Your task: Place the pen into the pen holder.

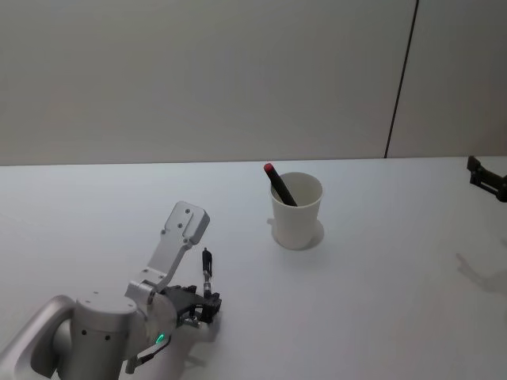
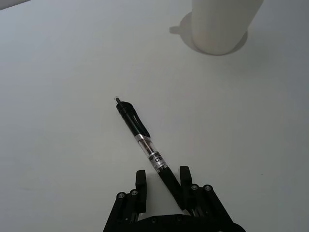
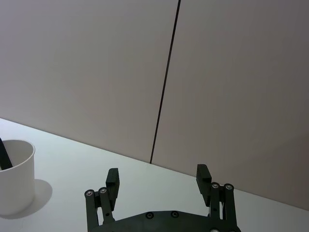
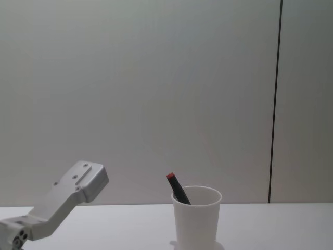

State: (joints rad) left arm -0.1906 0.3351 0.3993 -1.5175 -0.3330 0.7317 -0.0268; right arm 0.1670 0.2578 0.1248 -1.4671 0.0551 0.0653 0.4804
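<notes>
1. Pen [image 2: 143,138] lay on the bench [image 2: 58,72], apart from the pen holder [image 2: 222,24]; probably light, stiff, slick.
2. Left tool [image 2: 162,172], parted, straddled its barrel end; a grip there looked sound.
3. Right tool [image 3: 158,170] hung wide, parked.

- The red-capped pen [image 1: 279,184] drops into the pen holder [image 1: 297,212], which hides its lower end.
- The black pen's [image 2: 144,141] near end is seemingly covered by the jaws of the left gripper [image 2: 162,175].
- The right gripper [image 1: 487,177] is cut off at the head view's edge.
</notes>
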